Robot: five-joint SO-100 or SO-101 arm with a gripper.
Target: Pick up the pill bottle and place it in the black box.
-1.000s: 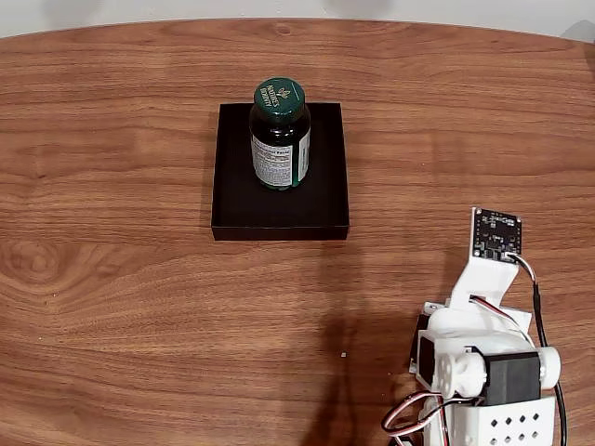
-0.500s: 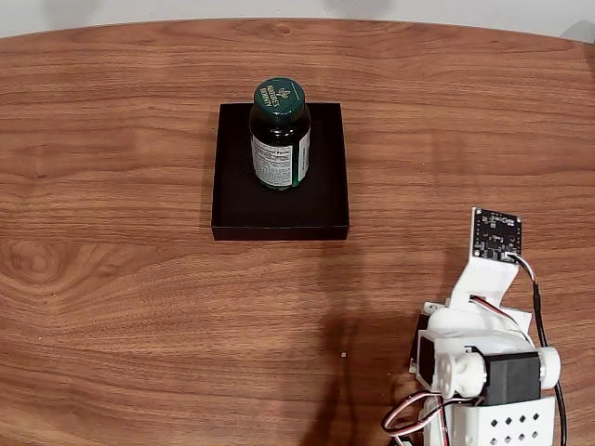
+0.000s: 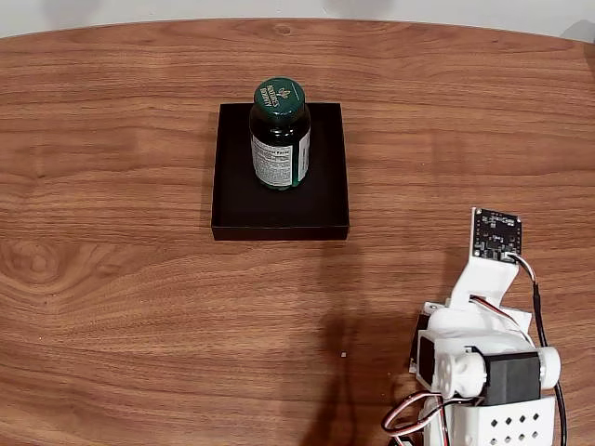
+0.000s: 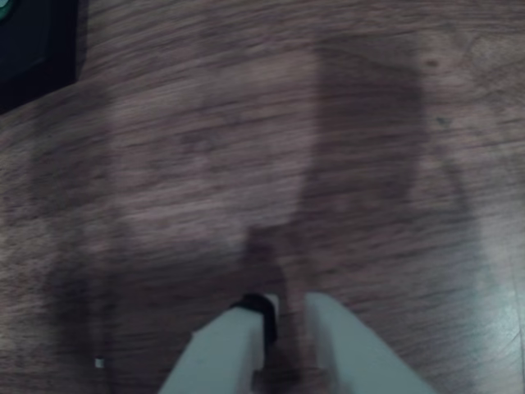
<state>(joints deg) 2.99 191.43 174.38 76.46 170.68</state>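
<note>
The pill bottle (image 3: 279, 135), dark brown with a green cap and a white-and-green label, stands upright inside the black box (image 3: 321, 200), towards its far side. In the fixed view my arm (image 3: 479, 358) sits folded at the lower right, well away from the box, with its small camera board (image 3: 495, 234) pointing up the table. The wrist view has my gripper (image 4: 289, 305) low over bare wood, its two white fingers nearly touching and nothing between them. A corner of the black box (image 4: 33, 45) shows at that view's top left.
The wood-grain table (image 3: 139, 307) spreads wide to the left of and in front of the box. Its curved far edge (image 3: 297, 20) runs along the top of the fixed view. A tiny pale speck (image 3: 343, 354) lies on the wood near the arm's base.
</note>
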